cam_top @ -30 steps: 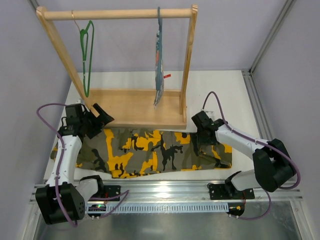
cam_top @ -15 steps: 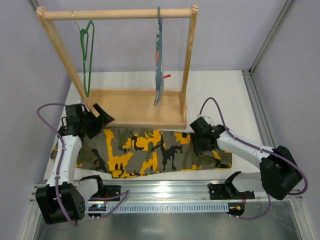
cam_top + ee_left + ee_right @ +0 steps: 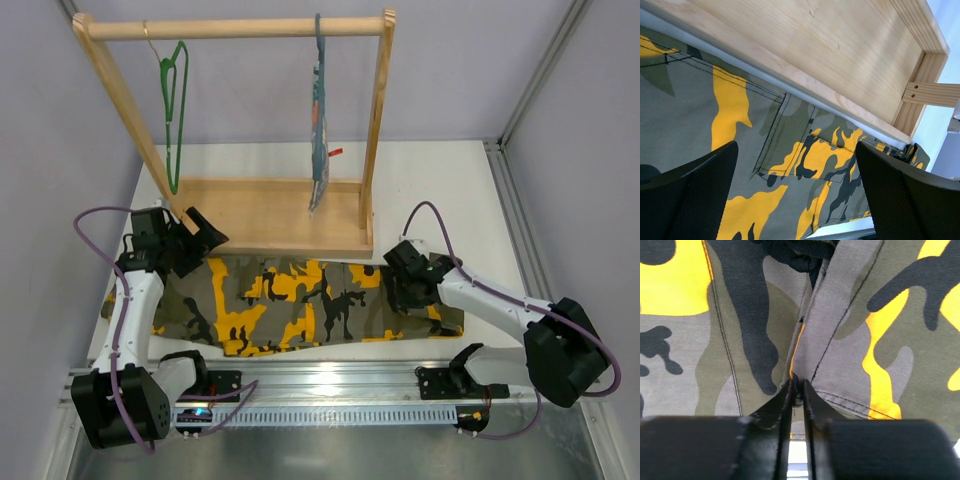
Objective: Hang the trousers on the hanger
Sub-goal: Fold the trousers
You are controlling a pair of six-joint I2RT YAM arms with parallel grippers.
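Along near edge of table (image 3: 450, 190): camouflage trousers (image 3: 300, 305) laid flat, long axis running L–R, parallel to that edge. L end lies toward near-left corner under the L arm; R end stops short of near-right corner. Which end is the waist cannot be told. Far hem sits just beside the front of the wooden rack (image 3: 270, 215) base, w/ a thin strip of table showing between them (L wrist view).

Hanger (image 3: 172, 110): thin green frame, hung by its hook at L end of the rack's top rail (image 3: 240, 28), long axis vertical, hook up, well apart from trousers. A grey-blue hanger (image 3: 318, 70) w/ striped cloth (image 3: 318, 150) hangs toward R end of same rail.

L gripper (image 3: 197, 238): over L end of trousers, by near-left corner of rack base. Fingers (image 3: 695, 195) spread wide, nothing between them, and a stitched pocket (image 3: 805, 145) is visible below the gap.

R gripper (image 3: 400, 292): down on R part of trousers, near the rack's near-right corner. Fingertips (image 3: 785, 395) pressed almost together, pinching a raised fold of trouser fabric beside a seam (R wrist view).
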